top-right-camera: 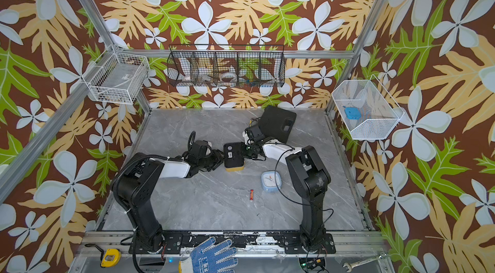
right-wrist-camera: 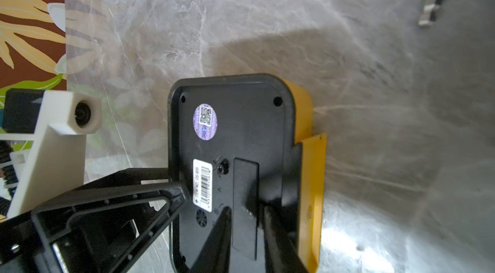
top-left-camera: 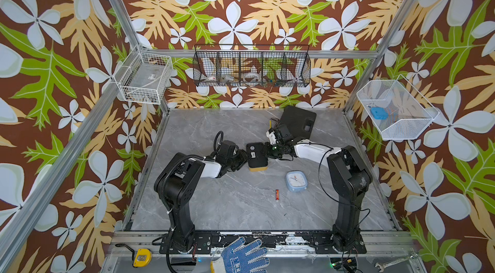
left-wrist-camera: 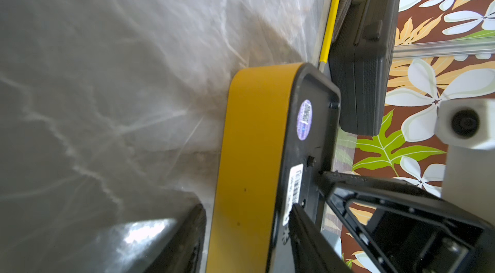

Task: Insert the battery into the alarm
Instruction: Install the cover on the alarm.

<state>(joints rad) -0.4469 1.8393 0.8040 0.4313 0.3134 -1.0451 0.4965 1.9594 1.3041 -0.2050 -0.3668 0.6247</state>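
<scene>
Grey marbled tabletop (top-left-camera: 214, 210) inside an aluminium frame papered with large white flowers. Near the middle, the alarm (top-left-camera: 257, 155), black back turned upward, yellow rim toward the front edge. Probably turned that way to bring the battery cover (right-wrist-camera: 245, 178) within reach from above.

Clamped at one side by the left hand (left-wrist-camera: 246, 211), about half open. One finger on the black back, its partner on the far side of the yellow rim. Judged to be a steadying hold, to stop the body sliding during work on the cover.

Opposite, the right hand (right-wrist-camera: 245, 210), parted only a little, fingertips on the back at either side of the cover strip. Nothing lifted or carried. No telling whether pressing on the cover's edges or merely straddling it. Cover seemingly in place.

Battery (top-left-camera: 277, 194) lying loose on the tabletop, well apart from the alarm, toward the front, near a small blue clock (top-left-camera: 296, 181). Touched by neither hand, so not yet inserted.

Both arms folded low, reaching inward from bases at the front rail, forearms nearly level, wrists meeting at the alarm from opposite sides. Left wrist rolled to set its fingers on both faces of the body. Right wrist angled down onto the back. Behind the right arm, a black case (top-left-camera: 298, 121) on the tabletop, clear of the work.
</scene>
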